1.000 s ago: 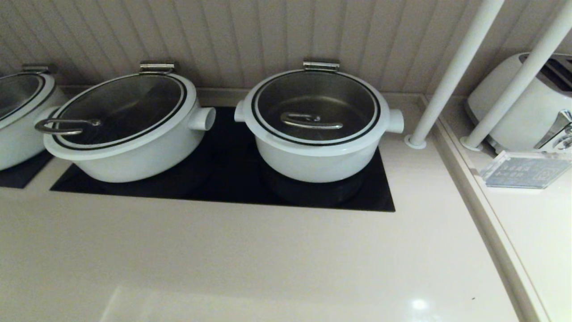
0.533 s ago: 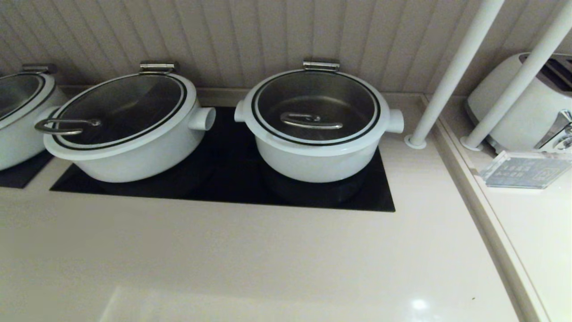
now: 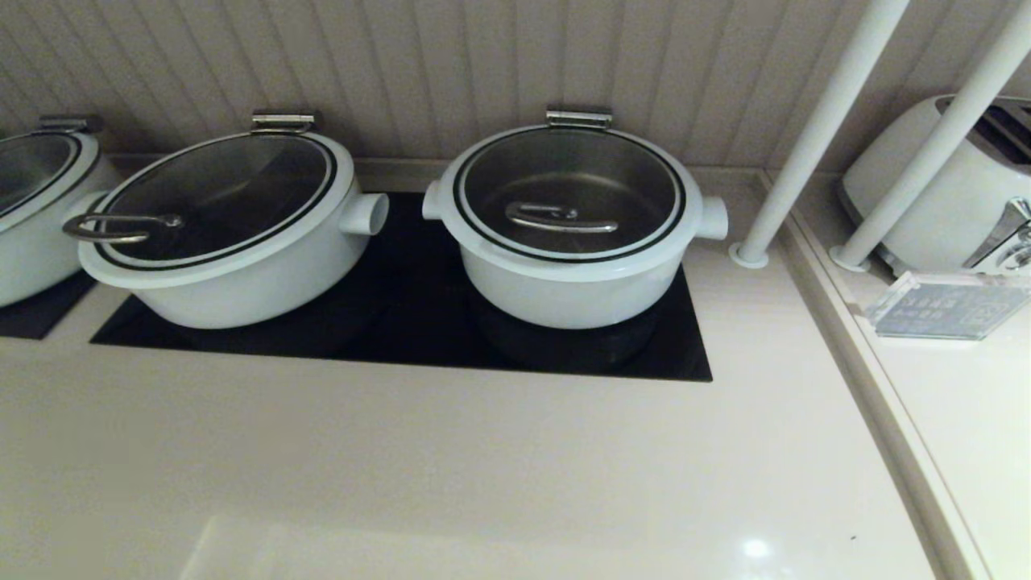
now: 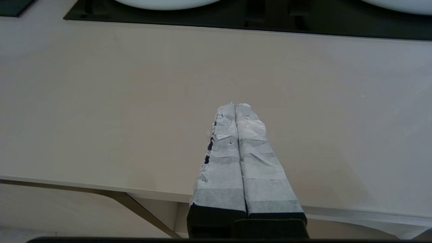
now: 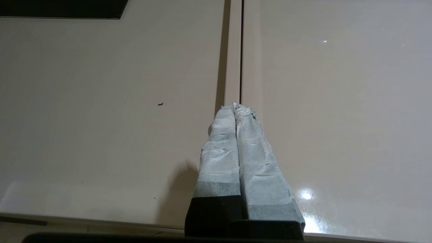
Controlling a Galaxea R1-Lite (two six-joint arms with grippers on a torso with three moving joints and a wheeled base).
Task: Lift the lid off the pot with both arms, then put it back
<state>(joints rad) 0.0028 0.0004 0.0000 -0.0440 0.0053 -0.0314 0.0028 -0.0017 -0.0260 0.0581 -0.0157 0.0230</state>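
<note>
The lid sits closed on the pot, which stands on the black panel at the back of the counter. Nothing has moved since the earlier frames. The left claw and right claw hover over the counter's front edge, fingers pressed together, holding nothing.

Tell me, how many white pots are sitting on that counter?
3. The round pot stands on the black panel, a wider oval pot on its left, and another is cut off at the left edge; more may lie beyond.
</note>
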